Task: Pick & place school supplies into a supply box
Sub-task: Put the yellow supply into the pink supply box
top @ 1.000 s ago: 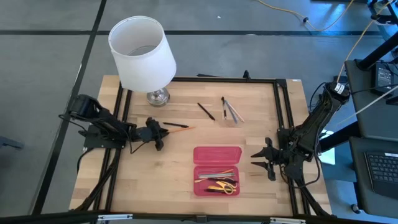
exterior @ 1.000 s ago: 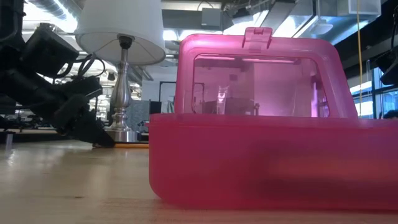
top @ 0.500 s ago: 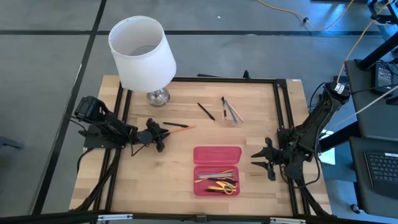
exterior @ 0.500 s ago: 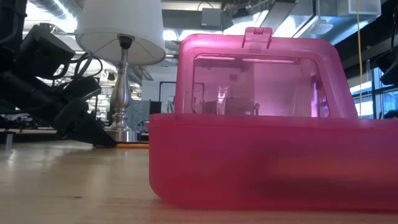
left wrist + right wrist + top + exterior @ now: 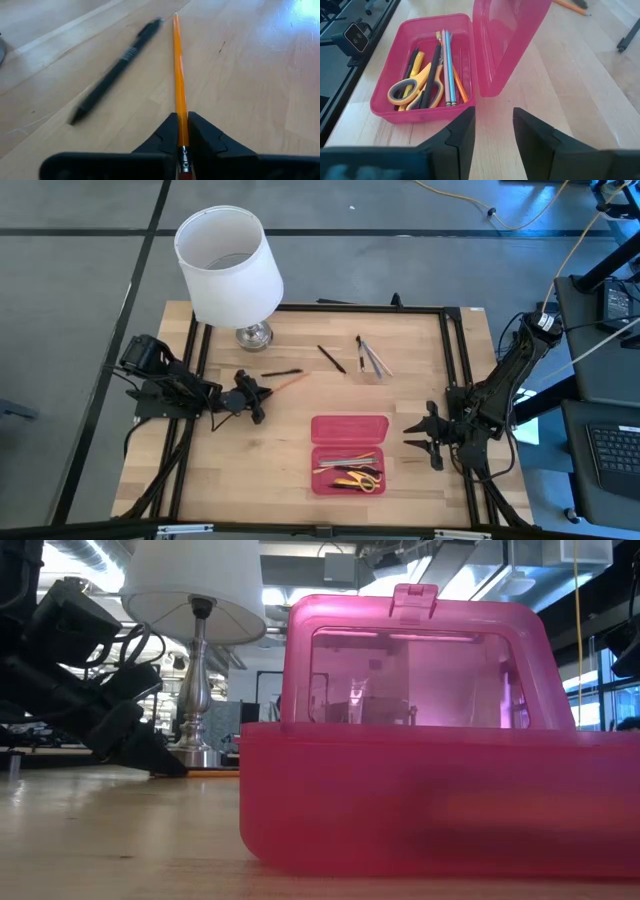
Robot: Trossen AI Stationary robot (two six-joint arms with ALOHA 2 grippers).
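My left claw (image 5: 181,131) pinches the orange pencil (image 5: 178,75) by its eraser end, low over the table, so its length trails ahead. A black pen (image 5: 115,72) lies alongside. The box (image 5: 348,454) waits open off to my side; my right claw (image 5: 493,131), parted and empty, faces it.

Left hand (image 5: 262,394): low over the bench (image 5: 420,470), on its left side, closed on the pencil (image 5: 178,85).
Pencil: runs straight ahead from the left hand's fingertips.
Pen (image 5: 116,70): on the bench just beside the pencil, angled toward its far tip.
Lamp (image 5: 229,265): behind the left hand, near the far edge.
Supply box (image 5: 348,454): to the right of the left hand, lid raised.
Scissors (image 5: 417,86): inside the supply box, among pens.
Right hand (image 5: 412,434): just right of the supply box, facing it.
Loose pens (image 5: 371,358): far side, between lamp and right hand.
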